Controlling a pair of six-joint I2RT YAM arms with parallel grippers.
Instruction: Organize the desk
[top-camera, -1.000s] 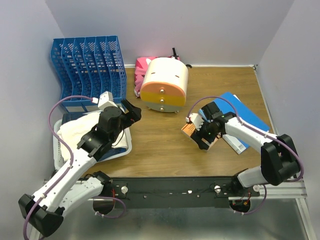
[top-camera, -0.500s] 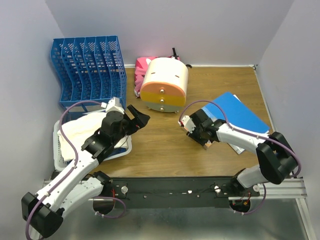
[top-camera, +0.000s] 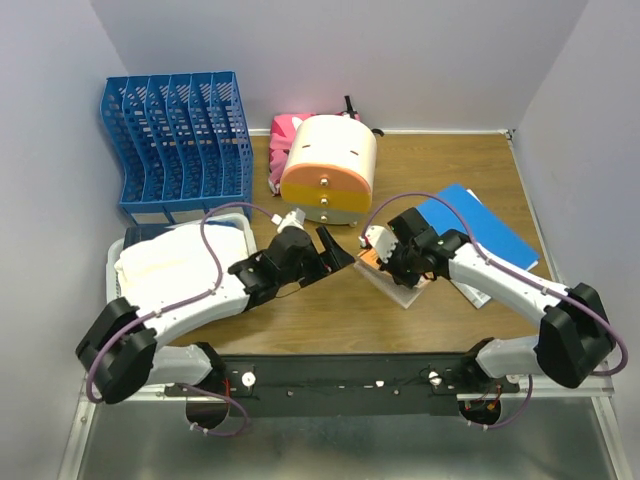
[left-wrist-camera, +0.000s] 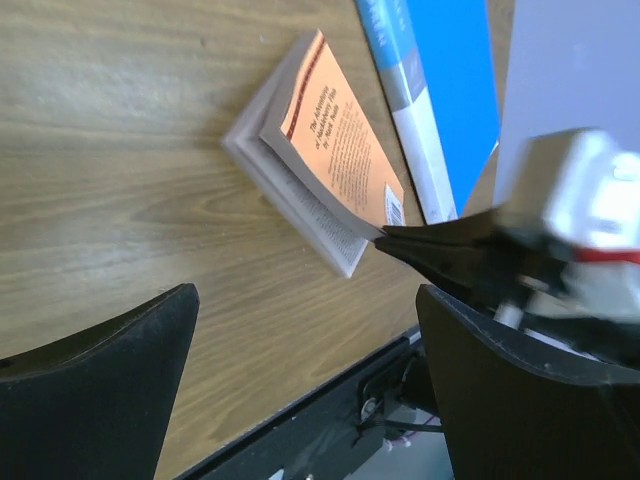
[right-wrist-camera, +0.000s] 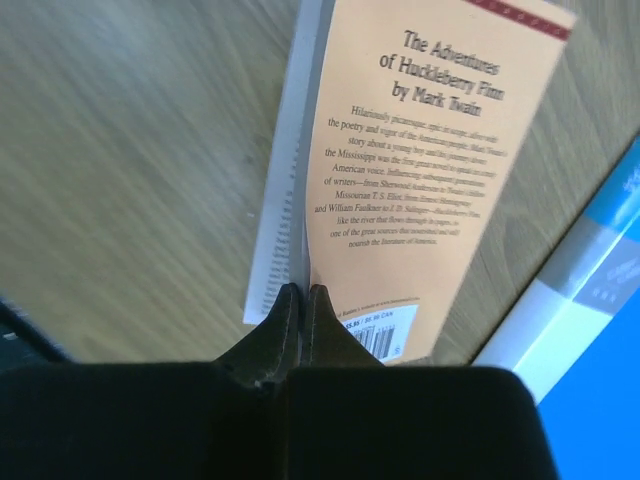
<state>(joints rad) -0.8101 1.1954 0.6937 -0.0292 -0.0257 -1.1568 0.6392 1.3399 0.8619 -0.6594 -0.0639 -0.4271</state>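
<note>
Right gripper (right-wrist-camera: 302, 292) clenched on the lifted cover corner of the orange paperback (left-wrist-camera: 340, 150), lying mid-desk (top-camera: 330, 310) beside a blue book (top-camera: 485, 232). Left gripper (top-camera: 338, 255) spread wide, near the paperback

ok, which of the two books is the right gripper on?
The orange paperback, Huckleberry Finn: the right gripper pinches its cover edge. The blue book beside it lies untouched.
</note>
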